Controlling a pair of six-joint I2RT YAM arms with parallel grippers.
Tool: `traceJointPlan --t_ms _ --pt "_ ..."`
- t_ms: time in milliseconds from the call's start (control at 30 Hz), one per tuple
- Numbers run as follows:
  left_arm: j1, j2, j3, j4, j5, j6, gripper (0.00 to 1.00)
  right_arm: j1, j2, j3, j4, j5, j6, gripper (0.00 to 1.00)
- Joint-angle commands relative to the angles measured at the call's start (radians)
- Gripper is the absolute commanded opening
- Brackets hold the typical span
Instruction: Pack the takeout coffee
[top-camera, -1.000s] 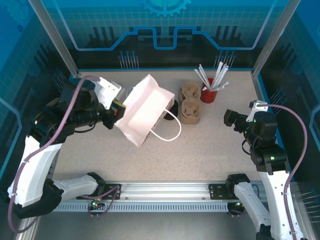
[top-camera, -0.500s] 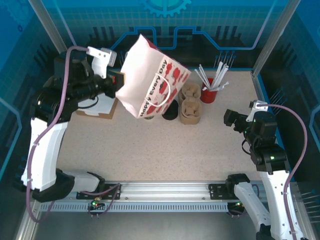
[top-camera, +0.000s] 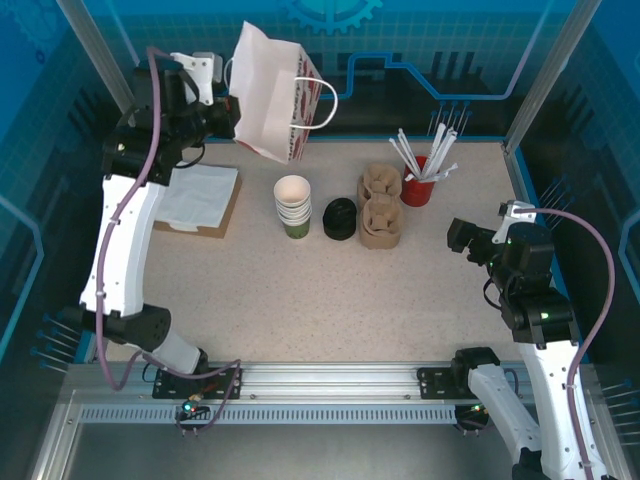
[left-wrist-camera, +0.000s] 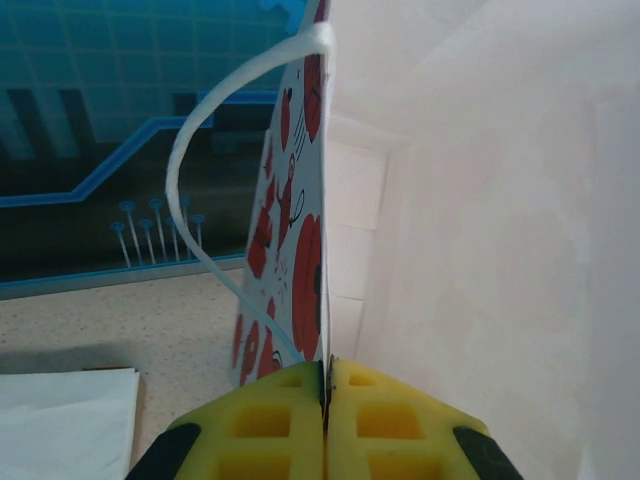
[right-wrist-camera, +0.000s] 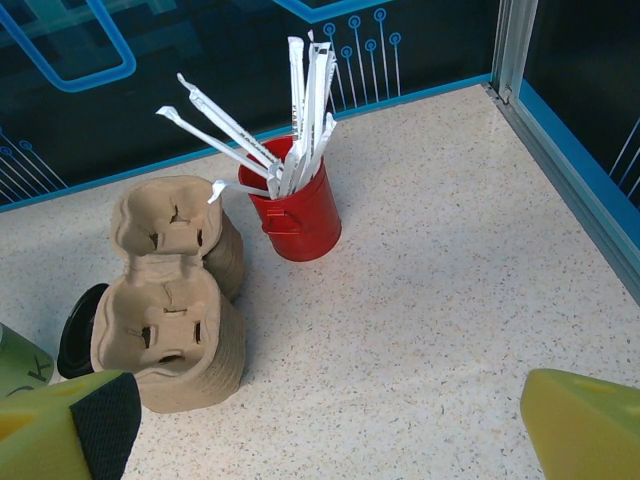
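- Here, coffee (top-camera: 340, 218) stands just beside tray (top-camera: 380, 207); likely light, crushable, spillable, so grip its wall below the lid, gently.
- Left gripper (left-wrist-camera: 325, 400) pinches bag (top-camera: 268, 100) aloft at back left.
- Right gripper (right-wrist-camera: 325, 425) gapes wide, empty.

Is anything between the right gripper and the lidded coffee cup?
Yes. The stack of pulp cup carriers stands between the open right gripper and the lidded coffee cup, hiding part of its lid in the right wrist view.

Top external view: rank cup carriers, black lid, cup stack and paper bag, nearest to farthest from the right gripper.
1. Cup carriers, left of the right gripper.
2. Black lid, table centre.
3. Cup stack, beside the lid.
4. Paper bag, far left, aloft.
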Motion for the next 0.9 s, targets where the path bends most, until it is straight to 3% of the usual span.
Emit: traceJointPlan --t_ms 0,300,500,867 --pt "0.028 0.065 0.047 0.037 -0.024 0.008 0.00 -0.001 0.010 -0.009 0.013 -0.007 0.021 1.00" --pt "0.076 0.205 0.060 0.016 0.001 -0.002 0.00 0.000 0.022 -0.021 0.017 -0.013 0.029 1.00" --pt "0.111 0.286 0.064 -0.037 0.083 -0.031 0.00 -0.001 0.035 -0.015 0.007 -0.002 0.026 1.00" --pt "0.149 0.366 0.066 -0.102 0.078 -0.050 0.00 -0.001 0.042 -0.019 0.004 -0.023 0.032 1.00"
